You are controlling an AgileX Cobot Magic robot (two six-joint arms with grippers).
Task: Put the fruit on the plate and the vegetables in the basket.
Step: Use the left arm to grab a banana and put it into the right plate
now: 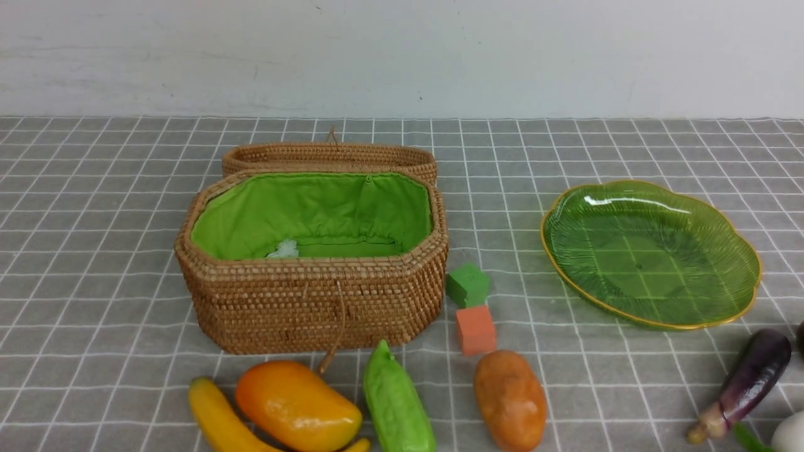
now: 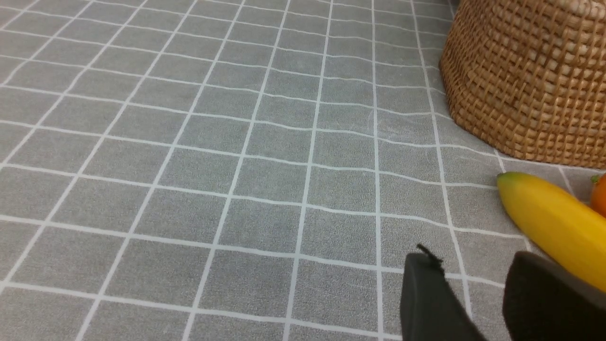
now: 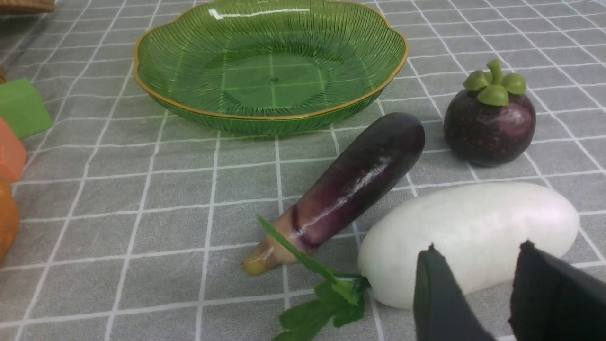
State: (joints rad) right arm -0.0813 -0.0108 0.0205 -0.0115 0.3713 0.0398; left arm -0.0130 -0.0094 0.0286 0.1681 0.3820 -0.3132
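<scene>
The open wicker basket [image 1: 314, 301] stands left of centre, with the green plate [image 1: 653, 317] to its right, nothing on it. Along the front edge lie the banana [image 1: 217, 420], mango [image 1: 295, 405], green gourd [image 1: 396, 402] and potato [image 1: 510, 398]. The eggplant [image 3: 360, 180], white vegetable [image 3: 468, 232] and mangosteen [image 3: 490, 125] lie near the plate [image 3: 270, 121]. My left gripper [image 2: 473, 258] hovers open over bare cloth, with the banana's tip [image 2: 549, 218] just beside one finger. My right gripper [image 3: 478, 248] is open just short of the white vegetable, holding nothing. Neither gripper shows in the front view.
A green cube [image 1: 468, 284] and an orange cube [image 1: 475, 329] sit between the basket and the plate. The basket's lid [image 1: 330, 154] lies folded back behind it. A grey checked cloth [image 1: 94, 251] covers the table, and a white wall stands at the back.
</scene>
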